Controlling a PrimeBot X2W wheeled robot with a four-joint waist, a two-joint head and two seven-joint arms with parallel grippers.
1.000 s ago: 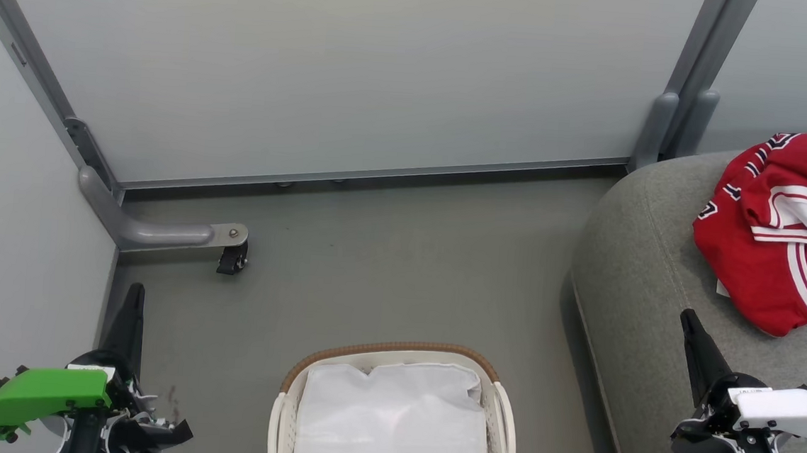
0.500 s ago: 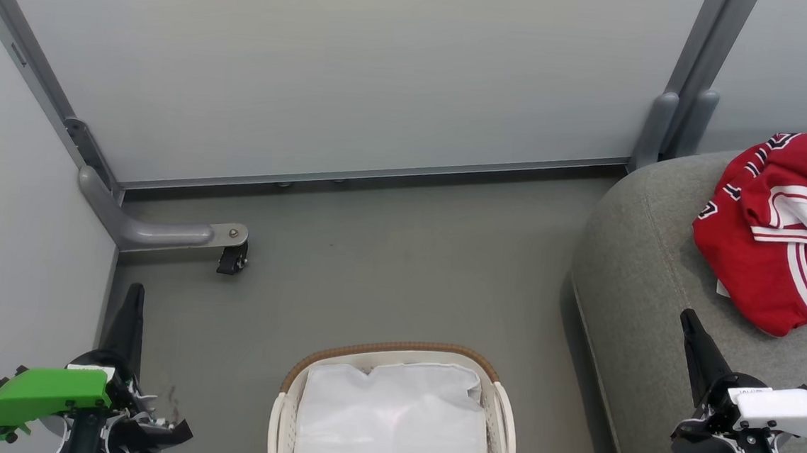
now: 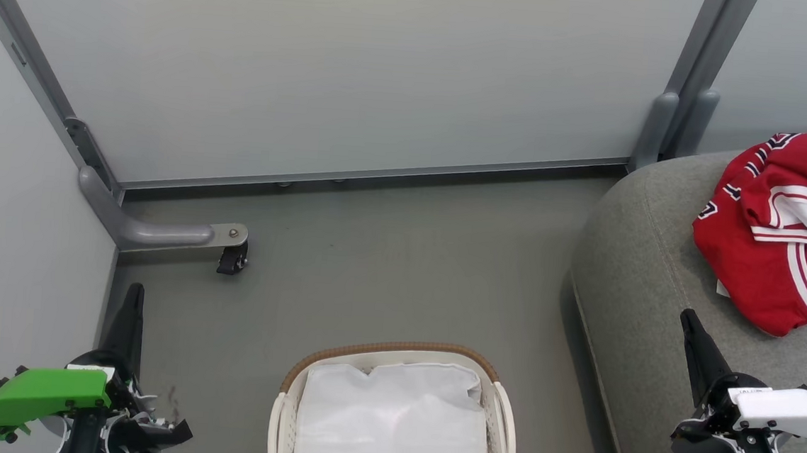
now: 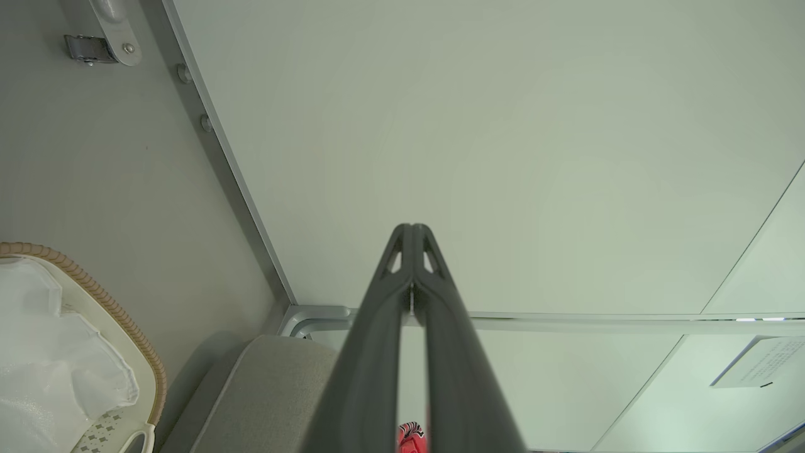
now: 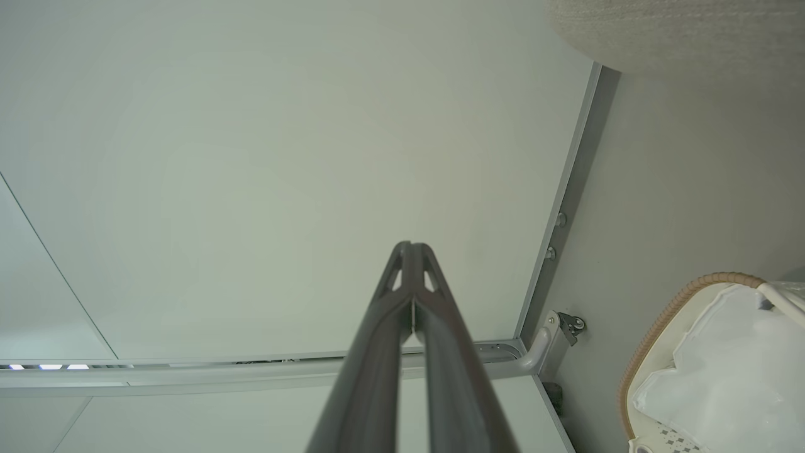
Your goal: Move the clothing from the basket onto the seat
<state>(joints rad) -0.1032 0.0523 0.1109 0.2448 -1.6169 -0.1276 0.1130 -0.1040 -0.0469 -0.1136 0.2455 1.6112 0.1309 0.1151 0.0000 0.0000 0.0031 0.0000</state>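
Observation:
The red clothing (image 3: 779, 231) with white stripes lies heaped on the grey seat (image 3: 641, 286) at the right of the head view; a scrap of it shows in the left wrist view (image 4: 410, 435). The white basket (image 3: 394, 354) with its brown woven rim stands on the floor at bottom centre, holding a plain white sheet (image 3: 389, 424). My left gripper (image 3: 135, 289) points up at the lower left, shut and holding nothing. My right gripper (image 3: 688, 317) rests over the seat's front edge at lower right, also shut and bare. Each wrist view shows its fingertips pressed together (image 4: 410, 228) (image 5: 410, 245).
Pale partition panels (image 3: 343, 73) wall in the back and left, with a grey foot and black caster (image 3: 232, 257) on the floor. Grey floor (image 3: 386, 268) lies between the basket, panels and seat. The basket rim also shows in the wrist views (image 4: 126, 321) (image 5: 666, 314).

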